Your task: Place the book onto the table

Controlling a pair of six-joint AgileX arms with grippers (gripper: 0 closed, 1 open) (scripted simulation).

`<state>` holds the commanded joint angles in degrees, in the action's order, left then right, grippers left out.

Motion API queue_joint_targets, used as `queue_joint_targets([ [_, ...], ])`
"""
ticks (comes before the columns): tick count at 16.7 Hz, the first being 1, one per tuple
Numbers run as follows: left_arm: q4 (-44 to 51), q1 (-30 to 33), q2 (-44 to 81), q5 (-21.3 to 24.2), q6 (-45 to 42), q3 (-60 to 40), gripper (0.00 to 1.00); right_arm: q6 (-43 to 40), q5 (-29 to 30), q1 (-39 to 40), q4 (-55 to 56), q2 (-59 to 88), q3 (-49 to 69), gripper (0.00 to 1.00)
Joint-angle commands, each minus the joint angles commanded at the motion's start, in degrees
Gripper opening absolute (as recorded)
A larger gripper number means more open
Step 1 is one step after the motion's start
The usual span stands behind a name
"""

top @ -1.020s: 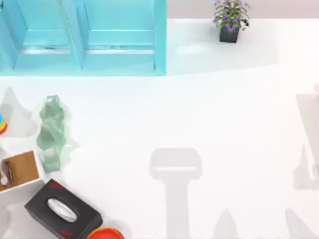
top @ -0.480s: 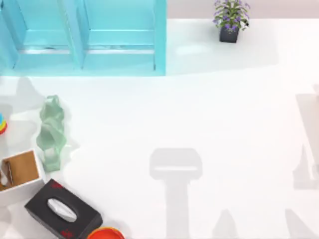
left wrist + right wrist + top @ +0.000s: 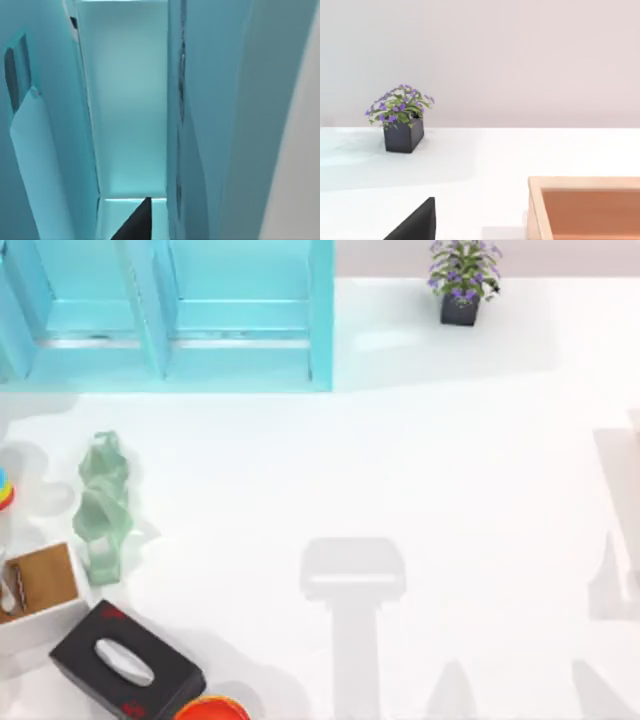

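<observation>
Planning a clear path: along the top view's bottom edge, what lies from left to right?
Open white box → black tissue box → orange dish, then bare white table.

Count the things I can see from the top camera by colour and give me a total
Blue: 1, the shelf unit
Green: 1, the glassy sculpture
Black: 2, the tissue box and the plant pot
Orange-red: 1, the dish
White with brown inside: 1, the open box
Rainbow: 1, the toy at the left edge
Total: 7
</observation>
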<state>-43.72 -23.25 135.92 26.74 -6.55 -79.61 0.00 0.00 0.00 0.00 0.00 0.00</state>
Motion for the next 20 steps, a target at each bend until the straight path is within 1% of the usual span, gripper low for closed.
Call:
queue_joint_targets([
  [5,0.1,-0.1,0.5,0.1,0.0,-0.3,1.00,0.0,0.0,0.0,0.0,0.0,0.0,1.00],
  [18,0.1,-0.1,0.5,0.1,0.0,-0.3,0.02,0.0,0.0,0.0,0.0,0.0,0.0,1.00],
  [19,0.1,-0.1,0.5,0.1,0.0,-0.3,0.00,0.0,0.0,0.0,0.0,0.0,0.0,1.00],
  [20,0.1,-0.1,0.5,0.1,0.0,-0.3,0.00,0.0,0.0,0.0,0.0,0.0,0.0,1.00],
])
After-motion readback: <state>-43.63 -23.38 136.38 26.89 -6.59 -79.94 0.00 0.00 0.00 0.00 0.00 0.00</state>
